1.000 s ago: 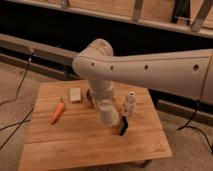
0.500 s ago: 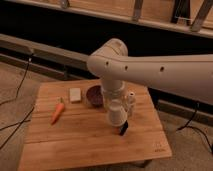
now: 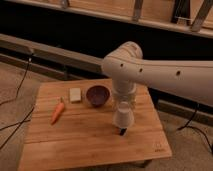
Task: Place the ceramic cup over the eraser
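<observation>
we looked down on a wooden table [image 3: 85,135] in a dim room. far to the left of the gripper lay an orange carrot [image 3: 57,113], slanting towards the near edge. closer in, left of the gripper and a little behind it, sat a pale beige block [image 3: 75,94]. just to the gripper's left stood a dark purple bowl [image 3: 97,95], near the cup but, as far as we could tell, apart from it.

the gripper [image 3: 123,106] hung from a thick white arm [image 3: 165,75] that reached in from the right and bent down over the table. its fingers were clamped on the ceramic cup [image 3: 123,118], a small plain white cup hanging straight below the wrist. we could not make out which way its mouth faced.

directly under the gripper, at the cup's lower edge, a dark sliver of the eraser [image 3: 122,132] showed against the wood. we could not tell whether the cup touched it or the table.

we judged the task well along: the cup was picked up and brought right above the eraser. what remained was to lower it until the eraser was fully covered, let go, and lift the gripper clear. since part of the eraser showed, the covering was not yet done.
</observation>
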Robot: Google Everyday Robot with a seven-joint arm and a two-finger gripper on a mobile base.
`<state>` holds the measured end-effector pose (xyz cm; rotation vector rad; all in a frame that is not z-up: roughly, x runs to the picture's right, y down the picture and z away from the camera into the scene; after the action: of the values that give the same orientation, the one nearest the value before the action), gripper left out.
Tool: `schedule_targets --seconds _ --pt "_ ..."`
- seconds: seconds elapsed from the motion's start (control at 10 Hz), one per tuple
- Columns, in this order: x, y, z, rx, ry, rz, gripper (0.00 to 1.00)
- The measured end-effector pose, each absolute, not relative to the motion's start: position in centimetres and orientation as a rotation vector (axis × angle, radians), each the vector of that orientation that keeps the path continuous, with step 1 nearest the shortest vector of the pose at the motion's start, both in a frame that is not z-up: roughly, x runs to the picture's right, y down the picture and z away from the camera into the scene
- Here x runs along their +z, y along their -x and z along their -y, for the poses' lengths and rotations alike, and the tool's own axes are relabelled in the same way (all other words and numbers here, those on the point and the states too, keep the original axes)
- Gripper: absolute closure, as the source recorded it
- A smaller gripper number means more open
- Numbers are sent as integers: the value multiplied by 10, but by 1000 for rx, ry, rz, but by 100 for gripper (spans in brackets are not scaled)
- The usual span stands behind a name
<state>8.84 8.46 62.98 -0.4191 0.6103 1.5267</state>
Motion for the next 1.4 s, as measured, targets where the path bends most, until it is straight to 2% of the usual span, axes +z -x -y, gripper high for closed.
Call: schedule_targets --seconds 0.6,1.4 --pt "660 -77 -100 1537 491 -578 100" --pt "663 -87 -99 1540 498 -601 100"
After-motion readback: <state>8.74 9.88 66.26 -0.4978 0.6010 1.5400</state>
